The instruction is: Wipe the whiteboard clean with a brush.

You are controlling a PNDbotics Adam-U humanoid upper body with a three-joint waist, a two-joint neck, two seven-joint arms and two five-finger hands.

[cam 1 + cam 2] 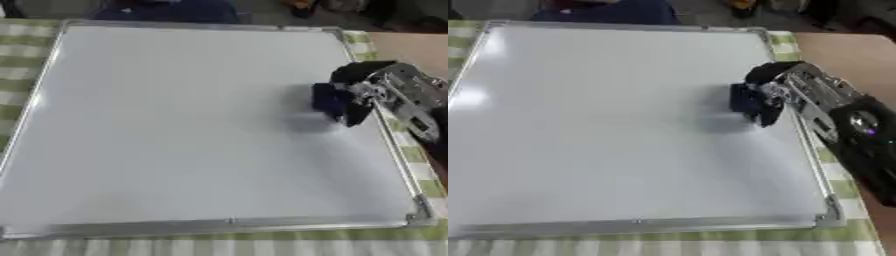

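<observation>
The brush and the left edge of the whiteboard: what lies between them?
Only bare board. In the left eye view, the whiteboard shows no marks or objects between the brush, held by the right robot hand, and the left edge.

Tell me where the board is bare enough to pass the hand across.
The whiteboard is bare across its left, middle and near parts, out to the metal frame. The only crowded patch is by the right edge, where the right hand holds the dark blue brush on the surface.
</observation>
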